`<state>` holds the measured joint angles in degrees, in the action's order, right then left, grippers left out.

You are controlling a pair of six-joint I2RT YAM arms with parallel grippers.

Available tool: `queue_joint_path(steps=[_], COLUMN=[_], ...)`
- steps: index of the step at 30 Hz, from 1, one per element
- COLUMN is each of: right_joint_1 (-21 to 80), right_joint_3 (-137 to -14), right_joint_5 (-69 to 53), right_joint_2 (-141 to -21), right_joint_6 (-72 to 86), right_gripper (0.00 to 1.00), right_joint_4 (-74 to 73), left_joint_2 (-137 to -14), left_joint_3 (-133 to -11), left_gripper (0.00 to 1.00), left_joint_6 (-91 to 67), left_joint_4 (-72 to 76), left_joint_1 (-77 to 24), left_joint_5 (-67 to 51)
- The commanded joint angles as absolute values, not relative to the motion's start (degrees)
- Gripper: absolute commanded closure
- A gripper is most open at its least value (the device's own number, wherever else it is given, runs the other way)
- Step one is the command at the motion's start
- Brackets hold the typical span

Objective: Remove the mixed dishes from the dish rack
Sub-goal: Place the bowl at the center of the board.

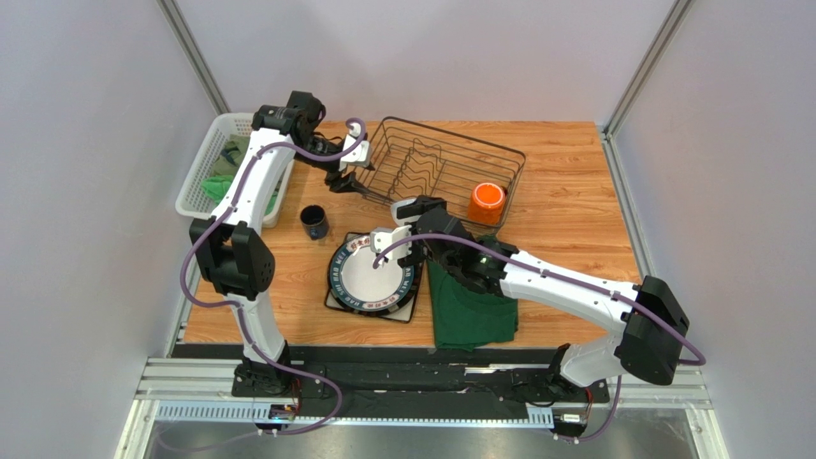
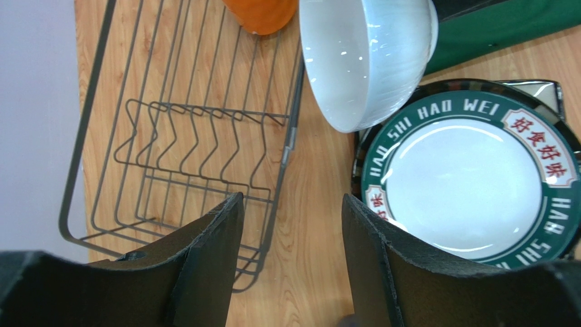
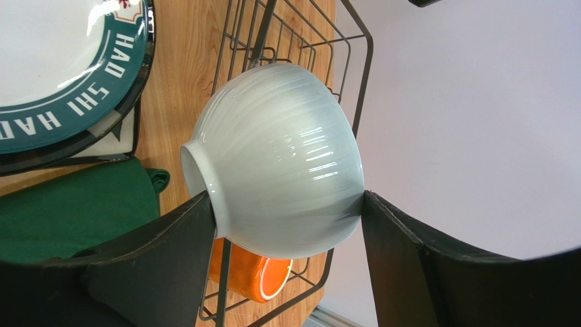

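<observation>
My right gripper (image 1: 419, 212) (image 3: 286, 197) is shut on the white bowl (image 1: 417, 207) (image 3: 273, 170) (image 2: 361, 54), held tilted just outside the near edge of the dish rack (image 1: 450, 131) (image 2: 78, 143) (image 3: 368, 61). An orange mug (image 1: 487, 202) (image 2: 262, 13) (image 3: 252, 276) lies in the rack's right end. A round dark-rimmed plate (image 1: 374, 277) (image 2: 477, 184) (image 3: 54, 68) rests on a square plate (image 1: 330, 304) (image 3: 112, 139) on the table. A dark blue mug (image 1: 314, 222) stands left of them. My left gripper (image 1: 356, 182) (image 2: 292, 199) hangs open and empty at the rack's left corner.
A white perforated basket (image 1: 215, 158) with green items sits at the far left. A green cloth (image 1: 469, 306) (image 3: 68, 204) (image 2: 504, 27) lies under my right arm, right of the plates. Metal frame posts and grey walls close in the table.
</observation>
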<state>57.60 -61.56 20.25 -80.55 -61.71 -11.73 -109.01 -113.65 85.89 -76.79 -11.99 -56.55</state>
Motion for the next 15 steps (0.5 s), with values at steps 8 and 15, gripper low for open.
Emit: queue_joint_path(steps=[8, 15], right_joint_1=[61.6, 63.5], right_joint_3=[-58.1, -56.9], right_joint_5=[26.5, 27.6], right_joint_2=[-76.6, -76.6], right_joint_6=[-65.5, -66.4], right_gripper=[0.32, 0.32], right_joint_4=[-0.5, 2.6], left_joint_2=[-98.1, -95.4], left_joint_3=[-100.2, -96.1], left_gripper=[0.36, 0.35], left_joint_6=[88.3, 89.3], left_joint_4=[-96.2, -96.2], left_joint_1=[-12.4, -12.9], left_joint_5=[-57.2, -58.0])
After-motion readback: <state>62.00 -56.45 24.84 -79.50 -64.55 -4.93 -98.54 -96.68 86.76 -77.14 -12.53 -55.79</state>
